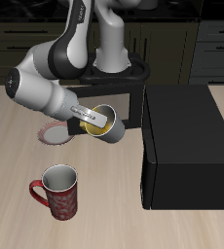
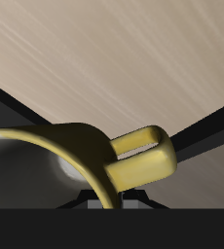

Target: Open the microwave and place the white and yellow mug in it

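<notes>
I have the claw (image 1: 96, 119) pinching the white and yellow mug (image 1: 106, 124) at its rim, holding it tilted above the worktop (image 1: 17, 156) at the centre of the frame. The microwave (image 1: 187, 146) fills the right side, just beside the mug, and a red patterned mug (image 1: 59, 191) stands at lower left

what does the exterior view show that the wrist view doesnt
Only the exterior view shows the microwave with its door swung open, the red patterned mug nearer the table's front edge, a pale plate and the robot arm. Only the wrist view shows the white and yellow mug up close, with its loop handle. Both show that mug held by the hand above the wooden table.
</notes>
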You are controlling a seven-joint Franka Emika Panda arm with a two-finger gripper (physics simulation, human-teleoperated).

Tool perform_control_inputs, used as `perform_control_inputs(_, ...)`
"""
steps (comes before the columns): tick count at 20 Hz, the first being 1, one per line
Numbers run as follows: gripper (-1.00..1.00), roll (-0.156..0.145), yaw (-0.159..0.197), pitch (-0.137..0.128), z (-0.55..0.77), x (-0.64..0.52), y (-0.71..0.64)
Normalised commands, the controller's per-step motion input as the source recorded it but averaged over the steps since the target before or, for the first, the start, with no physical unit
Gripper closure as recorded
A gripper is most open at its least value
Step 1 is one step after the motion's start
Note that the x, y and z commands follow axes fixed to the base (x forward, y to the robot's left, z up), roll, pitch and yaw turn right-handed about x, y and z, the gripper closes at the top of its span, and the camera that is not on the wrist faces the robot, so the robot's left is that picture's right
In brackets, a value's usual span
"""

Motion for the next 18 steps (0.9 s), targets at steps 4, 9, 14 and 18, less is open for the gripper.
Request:
perform_control_inputs(4, 1.00, 0.054, 0.190, 0.050, 0.00, -0.10, 0.39)
perform_control_inputs(9, 1.00, 0.068, 0.105, 0.039, -0.01, 0.02, 0.20)
perform_control_inputs(14, 1.00, 0.052, 0.024, 0.015, -0.02, -0.02, 0.17)
perform_control_inputs(18, 1.00, 0.058, 0.038, -0.010, 0.09, 0.03, 0.26)
